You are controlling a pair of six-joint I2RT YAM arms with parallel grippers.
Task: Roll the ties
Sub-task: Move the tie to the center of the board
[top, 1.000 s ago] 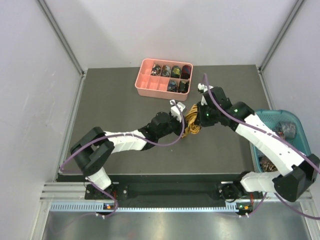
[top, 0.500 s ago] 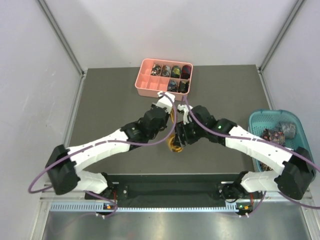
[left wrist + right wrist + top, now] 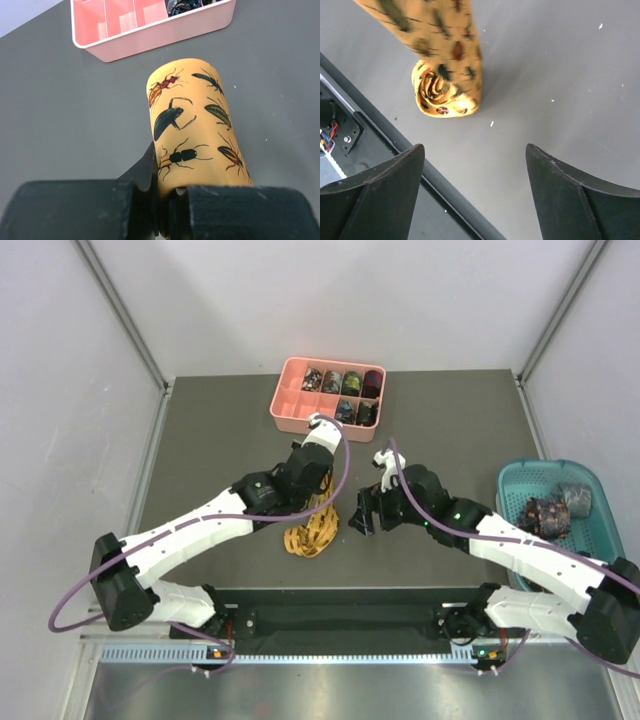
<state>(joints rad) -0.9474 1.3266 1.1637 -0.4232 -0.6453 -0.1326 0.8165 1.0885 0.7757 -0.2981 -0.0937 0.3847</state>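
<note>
A golden-yellow tie printed with dark insects (image 3: 192, 120) is pinched by one end in my left gripper (image 3: 167, 197), which is shut on it and held above the table, a little short of the pink tray. From the left gripper (image 3: 320, 465) the tie (image 3: 310, 528) hangs down and ends in a loose, partly rolled heap near the table's front edge. The rolled end (image 3: 445, 95) lies ahead of my right gripper (image 3: 472, 150), whose jaws stand wide open and empty. The right gripper (image 3: 362, 513) hovers just right of the heap, apart from it.
The pink compartment tray (image 3: 290, 400) at the back holds several rolled ties in its right-hand compartments; its near wall (image 3: 150, 37) shows in the left wrist view. A teal basket (image 3: 590, 490) with more ties sits off the table's right edge. The table's front rail (image 3: 375, 120) runs close in front of the heap.
My right gripper has opened, let go of the tie and drawn back to the right. The left arm has carried its end of the tie toward the tray; the tie's lower part has slumped on the table.
</note>
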